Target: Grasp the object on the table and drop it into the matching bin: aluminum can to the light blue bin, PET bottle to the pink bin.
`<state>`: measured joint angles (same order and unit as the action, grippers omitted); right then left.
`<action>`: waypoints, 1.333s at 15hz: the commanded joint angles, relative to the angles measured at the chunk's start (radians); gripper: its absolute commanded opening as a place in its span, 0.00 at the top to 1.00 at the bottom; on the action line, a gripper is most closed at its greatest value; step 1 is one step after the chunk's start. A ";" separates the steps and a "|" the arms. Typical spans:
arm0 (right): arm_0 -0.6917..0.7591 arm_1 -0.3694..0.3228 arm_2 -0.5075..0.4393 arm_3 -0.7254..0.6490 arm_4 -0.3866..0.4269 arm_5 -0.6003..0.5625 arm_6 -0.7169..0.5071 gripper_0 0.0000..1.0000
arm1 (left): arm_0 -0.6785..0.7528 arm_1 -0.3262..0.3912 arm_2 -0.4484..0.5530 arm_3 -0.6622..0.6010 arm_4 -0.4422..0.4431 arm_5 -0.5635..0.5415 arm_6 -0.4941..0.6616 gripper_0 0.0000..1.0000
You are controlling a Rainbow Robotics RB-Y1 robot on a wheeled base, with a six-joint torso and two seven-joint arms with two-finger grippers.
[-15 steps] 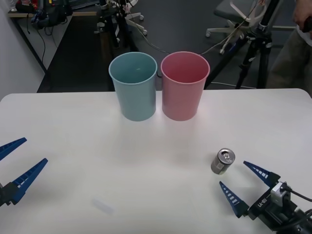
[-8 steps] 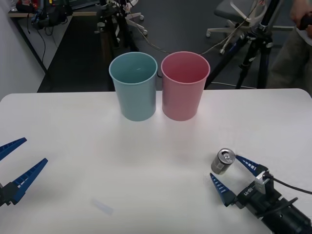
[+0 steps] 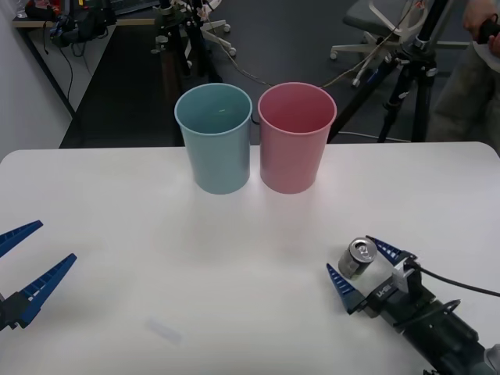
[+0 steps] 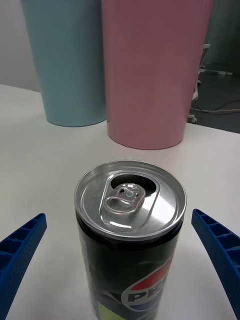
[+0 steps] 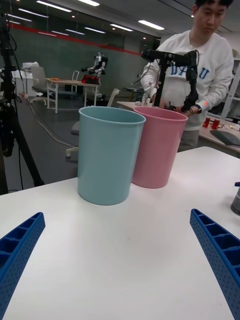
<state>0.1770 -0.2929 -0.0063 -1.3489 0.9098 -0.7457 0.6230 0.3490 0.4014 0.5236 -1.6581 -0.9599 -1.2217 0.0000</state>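
The can stands upright on the table, silver top with pull tab facing up, dark printed body below. The right gripper sits low over the table with its blue fingers spread wide, one on each side of the can. The right wrist view shows the can between the two fingers with a gap on both sides; no contact.

Beyond the fingertips, well apart from the can, stand the light blue bin and the pink bin, upright, side by side, rims nearly touching.

The left gripper rests apart, fingers spread wide, nothing between them.
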 commanded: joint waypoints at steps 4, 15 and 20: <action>-0.028 0.000 0.025 0.001 0.000 0.045 -0.005 0.00 | 0.000 0.000 0.000 0.000 0.000 0.000 0.000 0.00; -0.031 0.000 0.032 -0.001 0.000 0.057 -0.012 1.00 | 0.000 0.000 0.000 0.000 0.000 0.000 0.000 0.00; -0.031 0.000 0.034 -0.001 0.000 0.054 -0.012 1.00 | 0.000 0.000 0.000 0.000 0.000 0.000 0.000 0.00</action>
<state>0.1457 -0.2929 0.0276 -1.3498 0.9096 -0.6913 0.6106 0.3490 0.4014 0.5236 -1.6581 -0.9599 -1.2217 0.0000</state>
